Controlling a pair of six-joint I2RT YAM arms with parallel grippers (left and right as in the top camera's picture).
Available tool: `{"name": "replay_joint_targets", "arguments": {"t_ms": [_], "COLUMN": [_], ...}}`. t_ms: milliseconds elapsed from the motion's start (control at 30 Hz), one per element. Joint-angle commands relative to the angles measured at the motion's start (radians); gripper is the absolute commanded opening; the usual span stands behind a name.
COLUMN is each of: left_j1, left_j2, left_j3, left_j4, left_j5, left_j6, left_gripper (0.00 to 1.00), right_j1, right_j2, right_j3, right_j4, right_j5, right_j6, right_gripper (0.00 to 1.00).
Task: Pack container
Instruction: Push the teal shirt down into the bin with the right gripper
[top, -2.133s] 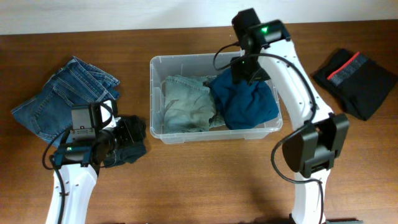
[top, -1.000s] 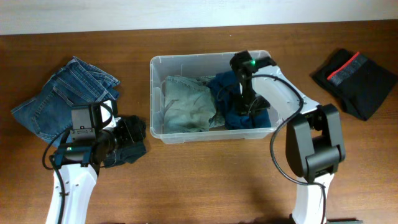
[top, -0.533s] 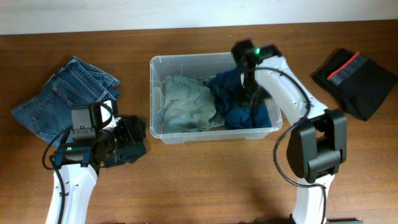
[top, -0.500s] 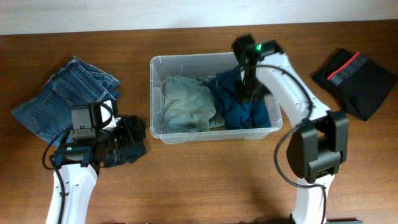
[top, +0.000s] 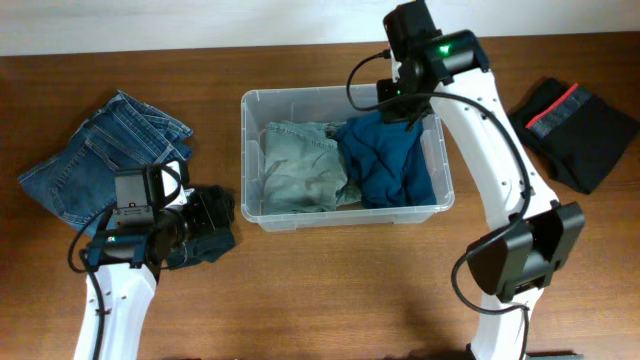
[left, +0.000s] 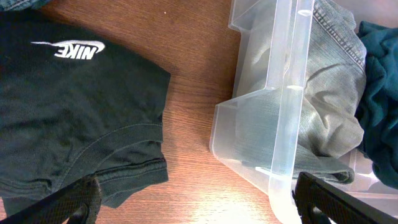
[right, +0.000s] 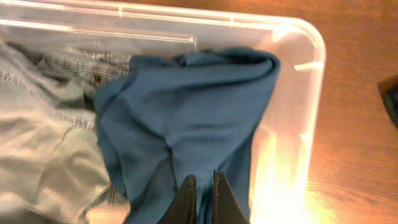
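Right wrist view shows our right claw (right: 202, 200) at the bottom middle of the frame. Its two fingers are slightly apart above a dark blue garment (right: 193, 106), which lies crumpled in the right half of the container (right: 309, 46). Left of the blue cloth, a pale grey-green denim piece (right: 43, 124) fills the rest of the container.

Seen from overhead, the container sits in the upper middle of the frame on the brown worktop (top: 330, 300), with the right arm over its upper right corner.

Our left claw (left: 198, 202) stands wide apart. One finger shows at the hem of a black shirt (left: 68, 118) with a white logo, the other by the container's corner.

Blue jeans (top: 105, 150) lie in the upper left of the overhead frame. A black garment with a red stripe (top: 575, 125) lies at the right edge, well apart from the container.
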Motion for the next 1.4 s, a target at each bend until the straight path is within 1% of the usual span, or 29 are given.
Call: {"name": "replay_joint_targets", "arguments": {"t_ms": [0, 267, 533, 600, 700, 800, 933, 1100, 1267, 1367], "left_j1": [-0.003, -0.003, -0.003, -0.003, -0.003, -0.003, -0.003, -0.003, -0.003, -0.003], "left_j2": [-0.002, -0.002, -0.001, -0.002, -0.002, -0.002, -0.001, -0.002, -0.002, -0.002], "left_j3": [0.004, 0.004, 0.004, 0.004, 0.004, 0.004, 0.004, 0.004, 0.004, 0.004], "left_j4": [0.002, 0.002, 0.002, 0.002, 0.002, 0.002, 0.002, 0.002, 0.002, 0.002], "left_j5": [-0.006, -0.006, -0.006, -0.006, -0.006, -0.006, -0.006, -0.006, -0.006, -0.006], "left_j6": [0.016, 0.016, 0.016, 0.016, 0.016, 0.016, 0.016, 0.016, 0.016, 0.016], "left_gripper": [1.00, 0.99, 1.00, 0.99, 0.99, 0.99, 1.00, 0.99, 0.99, 0.99], "right_j1": [0.004, 0.002, -0.048, -0.067, -0.085, -0.087, -0.086, -0.085, -0.084, -0.077], "right_j2": [0.026, 0.026, 0.026, 0.026, 0.026, 0.019, -0.012, -0.055, -0.072, -0.072], "right_j3": [-0.092, -0.370, -0.700, -0.773, -0.830, -0.821, -0.726, -0.500, -0.235, -0.124], "right_j4": [0.075, 0.372, 0.759, 0.835, 0.884, 0.867, 0.781, 0.557, 0.273, 0.116], "right_j5": [0.023, 0.035, 0.005, -0.035, -0.068, -0.072, -0.130, -0.154, -0.157, -0.177], "right_j6": [-0.003, -0.003, 0.043, 0.043, 0.042, 0.035, 0.008, 0.008, 0.008, 0.008], "right_gripper": [0.04, 0.04, 0.04, 0.04, 0.04, 0.04, 0.04, 0.04, 0.04, 0.05]}}
